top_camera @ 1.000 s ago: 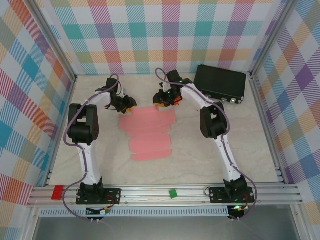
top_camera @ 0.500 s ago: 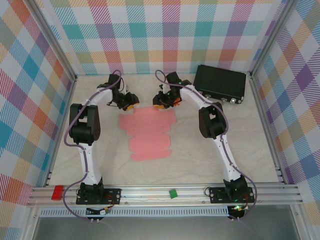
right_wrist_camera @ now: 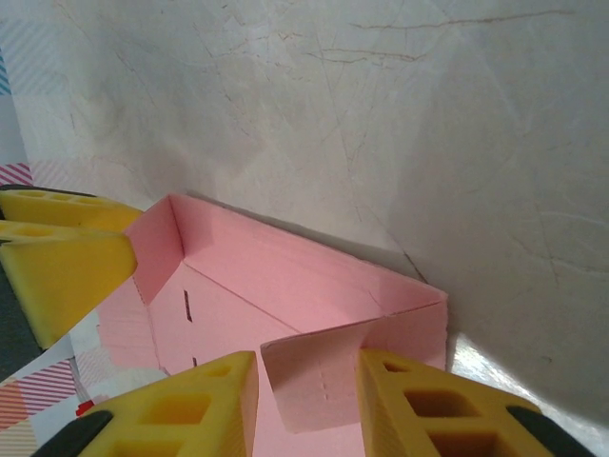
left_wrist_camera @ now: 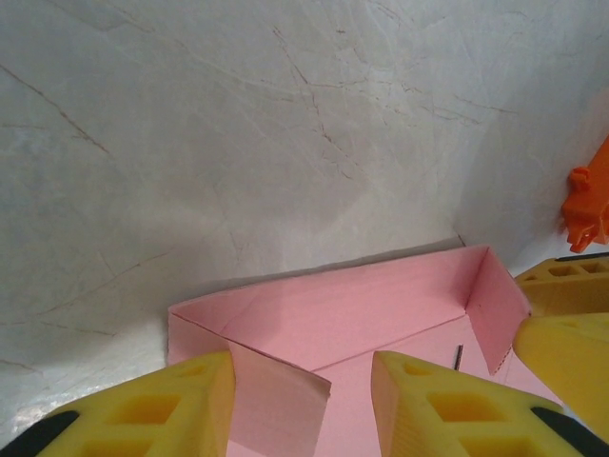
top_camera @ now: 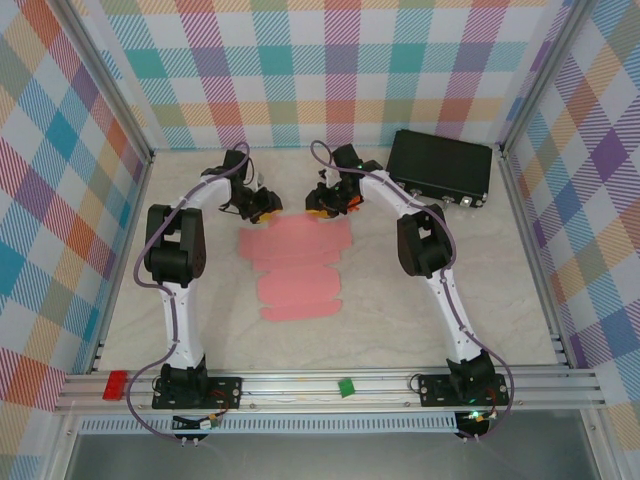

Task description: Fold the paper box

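L gripper [top_camera: 263, 208] slid right to paper box [top_camera: 295, 265] far edge; it, R gripper [top_camera: 319, 208] half-open astride raised flaps [left_wrist_camera: 276, 400], unclamped

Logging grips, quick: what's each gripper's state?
Left gripper: open, straddling a raised paper box flap.
Right gripper: open, straddling another flap.

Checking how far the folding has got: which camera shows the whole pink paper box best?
The top view: the paper box lies in full outline, mostly flat on the table. Both wrist views show its far end close up, with the end wall and side flaps raised.
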